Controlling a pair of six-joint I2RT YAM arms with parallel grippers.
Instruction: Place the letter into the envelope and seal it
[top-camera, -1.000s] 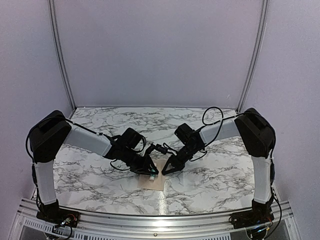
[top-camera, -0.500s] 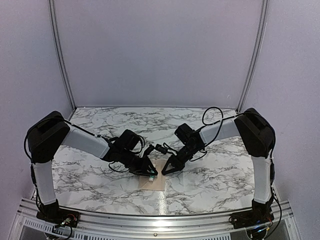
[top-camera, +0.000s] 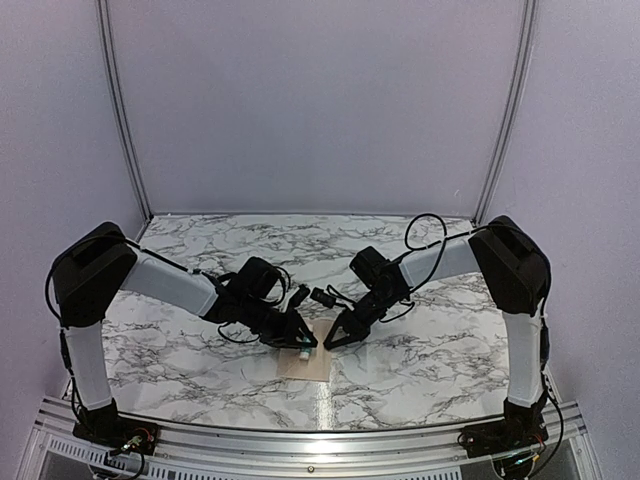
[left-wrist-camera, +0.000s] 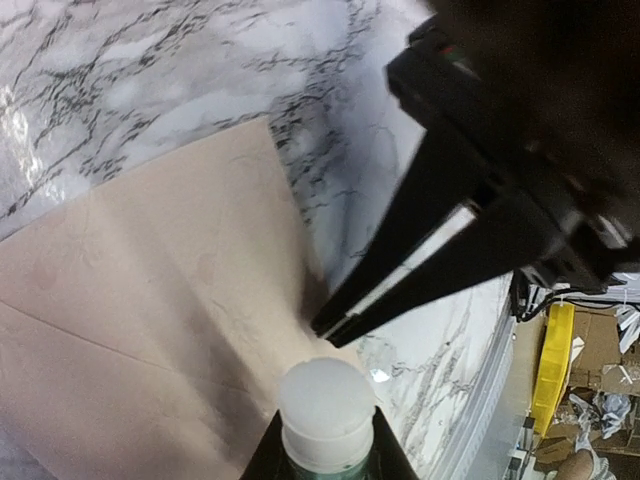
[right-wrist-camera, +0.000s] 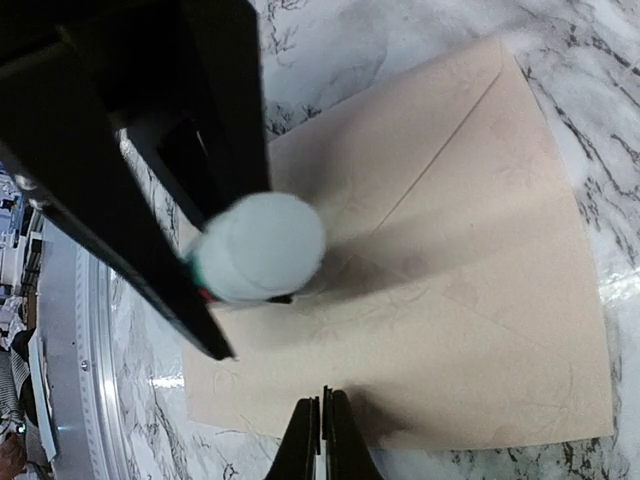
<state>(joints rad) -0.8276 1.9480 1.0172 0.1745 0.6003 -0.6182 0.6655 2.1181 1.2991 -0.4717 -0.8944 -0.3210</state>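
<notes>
Your left gripper (top-camera: 303, 345) is pinching a glue stick (right-wrist-camera: 262, 248), white end down over the envelope (right-wrist-camera: 430, 390). Whether that end touches the paper, the views do not settle. Your right gripper (right-wrist-camera: 323, 415) has its fingers pressed together, tips on the envelope's near edge in its own view, apparently pinning it.

Hardly anything has changed over the last second. Your right gripper sits where it was, neither grip has altered, and only your left gripper is moving, a little back and forth. The envelope has not shifted on the table (top-camera: 420, 360).

The envelope lies flat mid-table near the front edge, between the two grippers. From the right wrist, its flap (right-wrist-camera: 480, 240) looks folded down, with the fold lines meeting close to the stick's end. You cannot see the letter anywhere — probably it is already inside, though that is a judgement, not a sighting.

Read the small movement as work on the sealing step, not a stall. The loading looks done and what remains is closing the flap for good. Keep the right fingers down while the stick works — if they lift, the paper may slide under the stick.
</notes>
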